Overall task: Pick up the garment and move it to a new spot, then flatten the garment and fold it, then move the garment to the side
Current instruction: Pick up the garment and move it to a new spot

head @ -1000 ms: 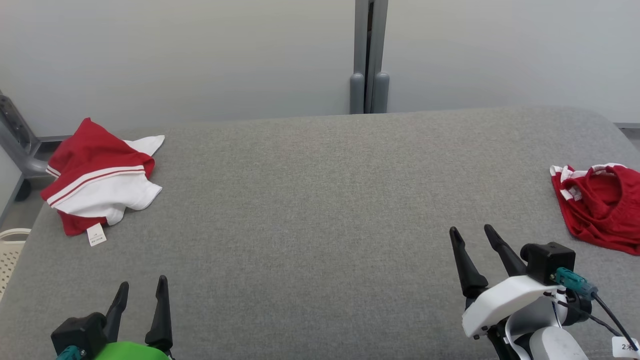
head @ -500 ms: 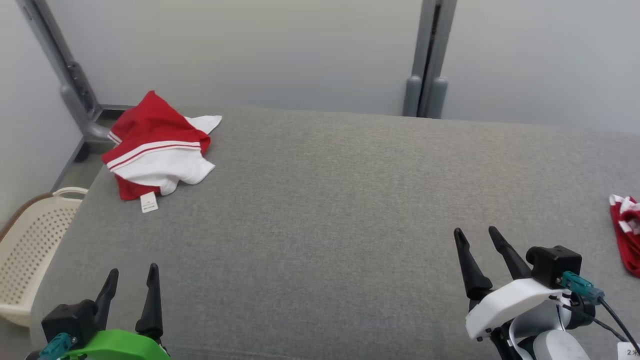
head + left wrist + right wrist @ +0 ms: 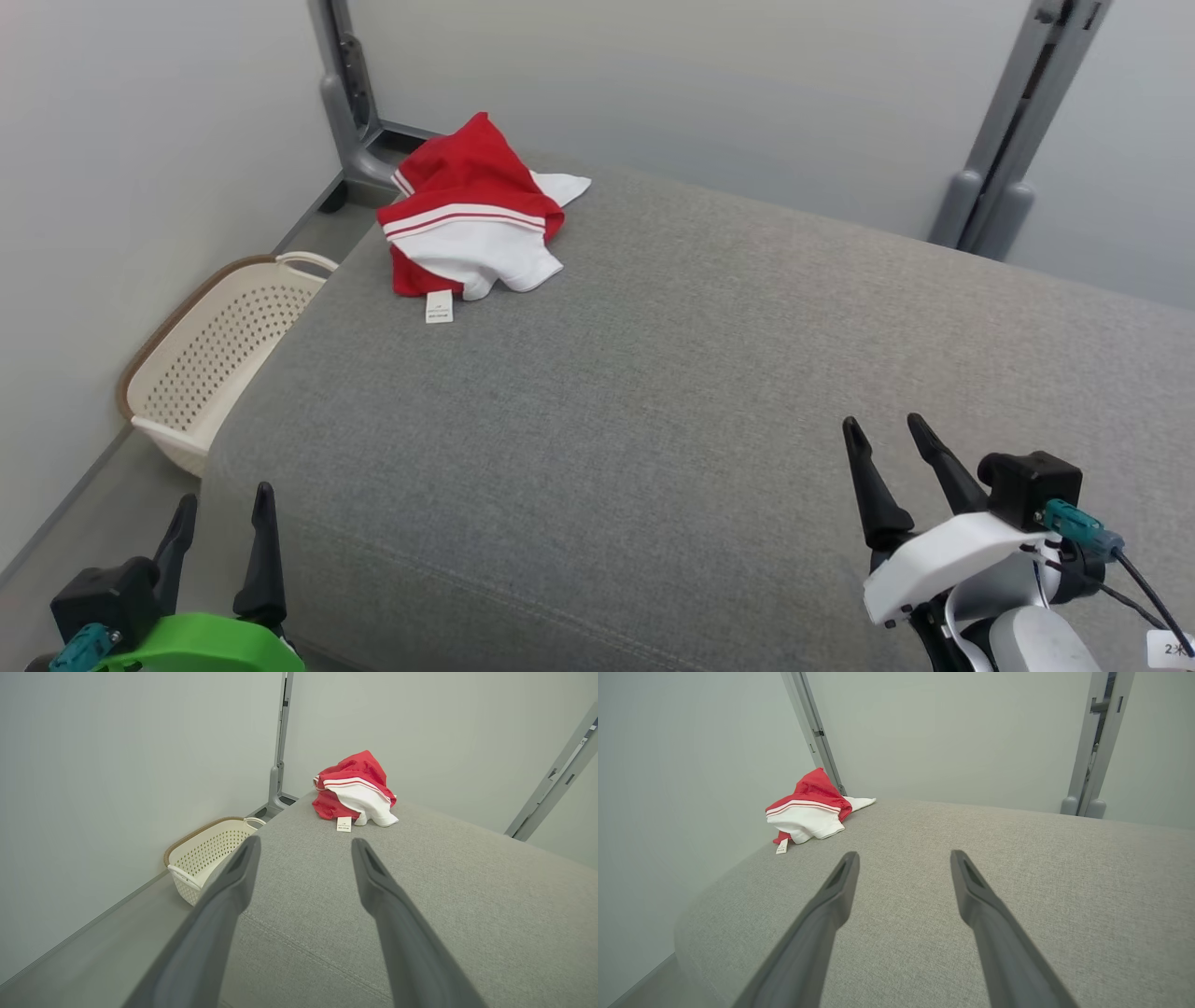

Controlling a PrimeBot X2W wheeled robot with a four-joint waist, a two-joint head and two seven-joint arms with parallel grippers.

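Note:
A crumpled red and white garment point(image 3: 471, 224) with a white tag lies at the far left corner of the grey padded surface point(image 3: 709, 392). The left wrist view has the garment point(image 3: 355, 788) straight ahead, beyond the fingers; the right wrist view has the garment point(image 3: 808, 812) ahead to the left. My left gripper point(image 3: 224, 495) hangs open at the lower left, over the surface's near left edge, with nothing between its fingers. Open and empty too, my right gripper point(image 3: 882, 425) hovers over the near right part of the surface. Both are far from the garment.
A cream perforated basket point(image 3: 219, 350) stands on the floor left of the surface, against the wall; it is also in the left wrist view as the basket point(image 3: 210, 851). Grey metal posts point(image 3: 1013, 140) rise behind the surface. The surface drops off at its left edge.
The head camera has turned left: the garment now sits nearer the view's middle, the basket has come in, and a second red cloth at the right has left the picture. Both grippers stay open.

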